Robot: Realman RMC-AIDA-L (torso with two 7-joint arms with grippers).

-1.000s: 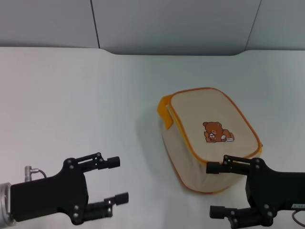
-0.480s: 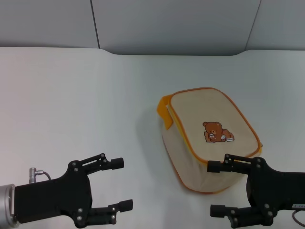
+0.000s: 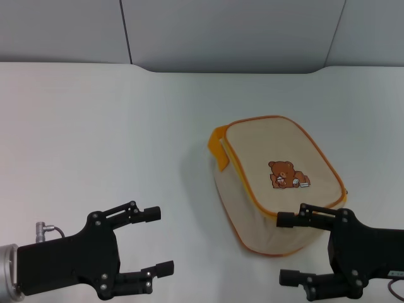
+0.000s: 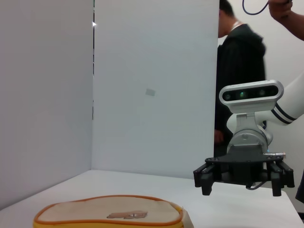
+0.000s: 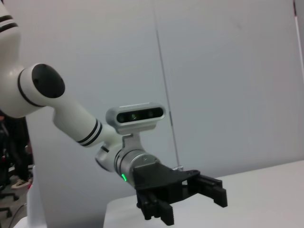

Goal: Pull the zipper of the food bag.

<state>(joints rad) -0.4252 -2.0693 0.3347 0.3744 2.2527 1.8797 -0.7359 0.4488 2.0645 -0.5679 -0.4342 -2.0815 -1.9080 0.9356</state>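
Note:
The food bag [image 3: 278,183] lies on the white table [image 3: 95,139], right of centre, with its bear panel facing up. The zipper [image 3: 243,183] shows as a thin orange line around that panel; its pull tab is too small to make out. The orange strap loop [image 3: 218,146] sits at the bag's far left end. My right gripper [image 3: 285,248] is open and empty by the bag's near corner. My left gripper [image 3: 159,241] is open and empty, well to the left of the bag. The left wrist view shows the bag [image 4: 111,218] and the right gripper [image 4: 242,178] apart from it.
Grey wall panels [image 3: 227,31] stand behind the table. A person in dark clothes [image 4: 237,71] stands behind the right arm in the left wrist view. The right wrist view shows my left gripper [image 5: 190,194] and its white arm [image 5: 71,118].
My left gripper has moved only very slightly. My right gripper has shifted very slightly right. The bag has not moved.

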